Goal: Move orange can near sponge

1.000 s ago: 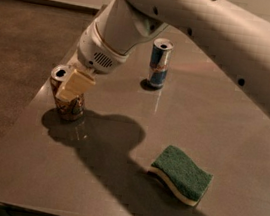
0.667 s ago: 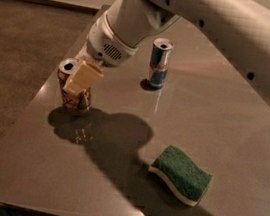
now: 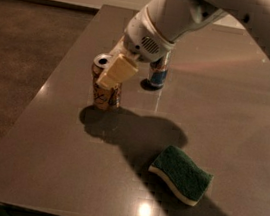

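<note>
The orange can (image 3: 105, 96), orange-brown with pale swirls and a silver top, stands upright at the left middle of the table. My gripper (image 3: 110, 76) comes down from the upper right and is shut on the can's upper part, with one cream finger (image 3: 117, 70) across its front. The sponge (image 3: 181, 174), dark green on top with a yellow layer below, lies flat towards the front right, well apart from the can.
A slim blue and silver can (image 3: 157, 74) stands just behind and to the right of the orange can, partly hidden by my arm (image 3: 174, 15). The grey table (image 3: 237, 100) has its left edge close to the can, with dark floor beyond.
My gripper has carried the orange can to the right and a little farther back, closer to the blue can. The sponge has not moved.
</note>
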Controlling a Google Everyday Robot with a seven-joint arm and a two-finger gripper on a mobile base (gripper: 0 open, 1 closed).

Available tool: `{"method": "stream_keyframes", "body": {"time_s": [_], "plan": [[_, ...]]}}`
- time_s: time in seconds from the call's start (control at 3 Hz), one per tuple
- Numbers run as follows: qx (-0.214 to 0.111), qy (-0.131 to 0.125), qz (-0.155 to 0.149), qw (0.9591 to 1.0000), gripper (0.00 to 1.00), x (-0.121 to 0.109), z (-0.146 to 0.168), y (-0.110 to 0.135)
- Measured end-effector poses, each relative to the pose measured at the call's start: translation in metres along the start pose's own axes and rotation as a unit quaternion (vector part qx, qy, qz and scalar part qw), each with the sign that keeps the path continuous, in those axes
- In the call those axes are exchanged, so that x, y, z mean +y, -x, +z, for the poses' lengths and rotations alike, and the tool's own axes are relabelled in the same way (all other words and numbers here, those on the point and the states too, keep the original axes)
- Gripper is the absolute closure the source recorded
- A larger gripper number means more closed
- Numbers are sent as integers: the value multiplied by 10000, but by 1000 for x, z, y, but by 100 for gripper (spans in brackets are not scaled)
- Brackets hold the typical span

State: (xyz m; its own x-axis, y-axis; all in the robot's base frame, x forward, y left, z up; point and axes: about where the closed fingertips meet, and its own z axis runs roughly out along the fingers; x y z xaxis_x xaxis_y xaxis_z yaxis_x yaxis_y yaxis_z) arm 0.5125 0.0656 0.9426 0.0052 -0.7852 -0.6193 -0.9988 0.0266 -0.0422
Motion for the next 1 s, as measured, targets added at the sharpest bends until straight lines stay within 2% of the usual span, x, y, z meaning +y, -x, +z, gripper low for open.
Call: {"method": "stream_keyframes", "body": {"time_s": [0.33,1.0], "plan": [[86,-174,321,9993,100,-4,-25,-37],[159,-548,846,9948,100,-8,-64,-98]]}}
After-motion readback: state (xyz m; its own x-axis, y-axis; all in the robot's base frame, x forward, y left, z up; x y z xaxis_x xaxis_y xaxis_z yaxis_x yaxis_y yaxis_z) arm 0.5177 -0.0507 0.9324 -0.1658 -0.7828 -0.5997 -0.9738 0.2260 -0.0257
